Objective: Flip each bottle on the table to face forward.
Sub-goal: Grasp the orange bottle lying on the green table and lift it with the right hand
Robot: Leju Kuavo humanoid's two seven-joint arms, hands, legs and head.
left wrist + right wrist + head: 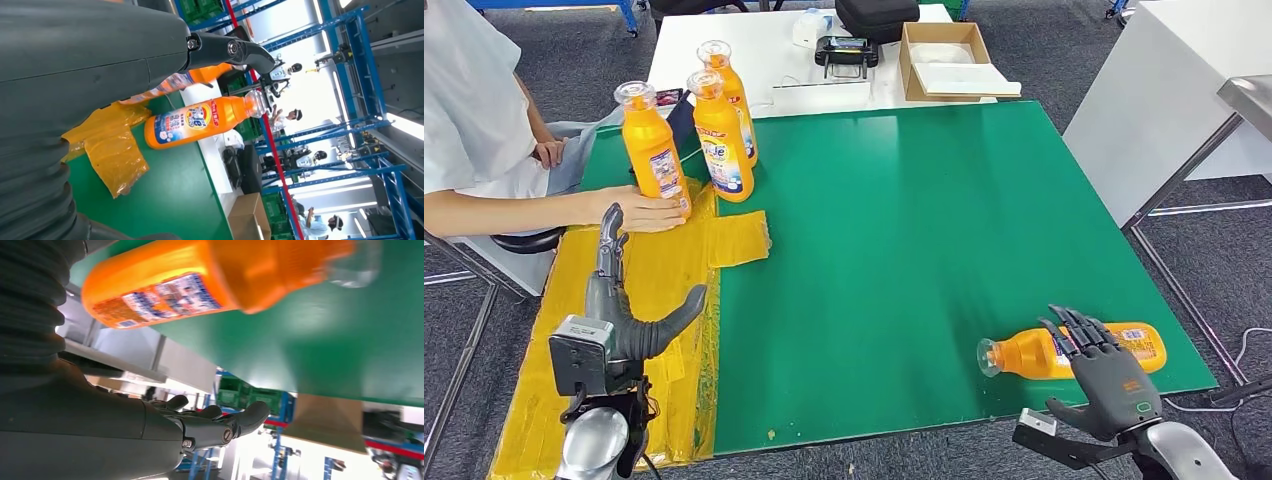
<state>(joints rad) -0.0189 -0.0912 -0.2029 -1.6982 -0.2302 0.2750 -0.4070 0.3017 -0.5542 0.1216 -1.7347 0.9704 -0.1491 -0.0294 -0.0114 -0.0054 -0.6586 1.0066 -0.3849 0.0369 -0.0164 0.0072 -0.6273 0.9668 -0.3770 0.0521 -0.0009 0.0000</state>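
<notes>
Three orange bottles stand upright at the far left of the green table (pixel 924 200). A person's hand (pixel 639 210) holds the nearest one (pixel 654 148); two more (pixel 721 135) (pixel 731 88) stand behind it. A fourth orange bottle (pixel 1064 352) lies on its side near the front right edge, cap pointing left. My right hand (pixel 1099 375) hovers open just in front of it, fingers spread over its body. The same bottle (pixel 165 287) appears in the right wrist view. My left hand (pixel 624 310) is open above the yellow sheet (pixel 664 270), near the person's hand. A standing bottle (pixel 200 120) appears in the left wrist view.
A person in a white shirt (pixel 474 110) sits at the left. Behind the green table a white table (pixel 774 50) carries a cardboard box (pixel 944 60), a black device (pixel 844 52) and a black bag. A white cabinet (pixel 1164 90) stands at the right.
</notes>
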